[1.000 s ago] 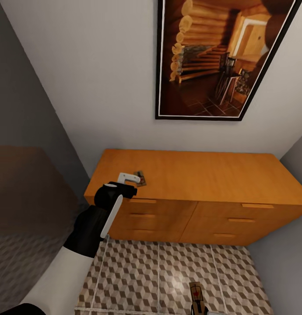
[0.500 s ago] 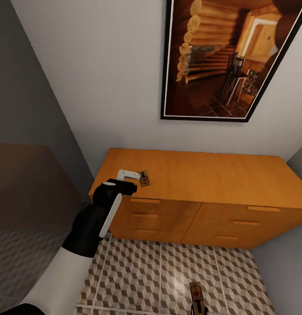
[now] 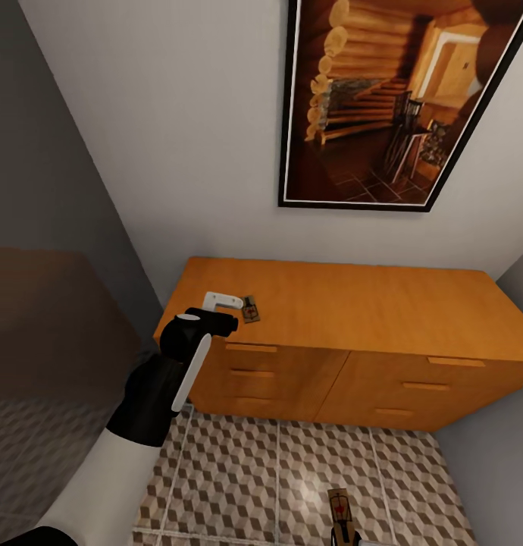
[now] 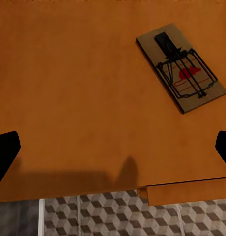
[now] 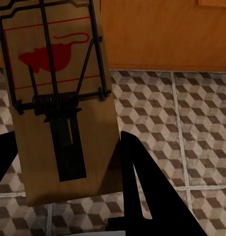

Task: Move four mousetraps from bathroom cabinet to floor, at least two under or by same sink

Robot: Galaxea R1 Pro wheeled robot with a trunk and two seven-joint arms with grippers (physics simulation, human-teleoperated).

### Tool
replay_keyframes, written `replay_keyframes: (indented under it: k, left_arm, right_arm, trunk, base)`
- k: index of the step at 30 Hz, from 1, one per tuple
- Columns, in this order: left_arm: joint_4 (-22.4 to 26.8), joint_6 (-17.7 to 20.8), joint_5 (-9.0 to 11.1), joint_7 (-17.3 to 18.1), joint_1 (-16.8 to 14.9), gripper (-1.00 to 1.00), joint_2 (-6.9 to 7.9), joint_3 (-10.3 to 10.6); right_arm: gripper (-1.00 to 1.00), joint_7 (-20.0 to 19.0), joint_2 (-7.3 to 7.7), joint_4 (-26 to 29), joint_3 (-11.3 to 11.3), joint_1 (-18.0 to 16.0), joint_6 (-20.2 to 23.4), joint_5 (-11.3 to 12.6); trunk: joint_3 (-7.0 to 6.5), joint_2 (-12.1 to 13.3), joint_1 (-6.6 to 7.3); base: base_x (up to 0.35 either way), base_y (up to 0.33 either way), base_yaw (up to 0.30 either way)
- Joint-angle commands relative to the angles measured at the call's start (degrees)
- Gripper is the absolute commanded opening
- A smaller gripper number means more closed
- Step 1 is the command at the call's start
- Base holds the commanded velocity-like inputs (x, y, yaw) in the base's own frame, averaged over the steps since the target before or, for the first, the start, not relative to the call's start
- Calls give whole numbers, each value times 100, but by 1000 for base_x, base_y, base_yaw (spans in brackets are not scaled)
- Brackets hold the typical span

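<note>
One mousetrap [image 3: 250, 309] lies flat on the top of the cabinet [image 3: 352, 303], near its left end, just beside the left gripper [image 3: 230, 302], whose jaws stand wide apart above the wood, likely lining up to pick it. A second mousetrap [image 5: 59, 93] sits clamped between the fingers of the right gripper [image 5: 64, 162], held over the bathroom floor [image 3: 292, 470], probably for setting down. The cabinet's drawers look closed, so their contents are hidden.
</note>
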State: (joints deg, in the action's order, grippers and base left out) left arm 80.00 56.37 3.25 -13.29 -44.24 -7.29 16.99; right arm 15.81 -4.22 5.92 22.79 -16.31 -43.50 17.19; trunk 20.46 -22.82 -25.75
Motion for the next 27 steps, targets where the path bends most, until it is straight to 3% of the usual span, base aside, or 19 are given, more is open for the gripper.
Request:
replay_keyframes:
  k: [1,12,27]
  left_arm:
    - [4,23,35,-41,-5,100,0,6]
    - [5,23,35,-39,-5,100,0,6]
    - [-2,23,44,-35,-5,100,-2,6]
  right_arm:
    - [-100,19,0,-3,51,-4,-18,48]
    - [-100,19,0,-3,51,-4,-18,48]
    - [-100,16,-3,-3,51,-4,-6,48]
  trunk:
    - [9,-10,-3]
    - [9,-10,-3]
    - [9,-10,-3]
  base:
    - [0,0,0]
    - [0,-30,0]
    - [0,-151,0]
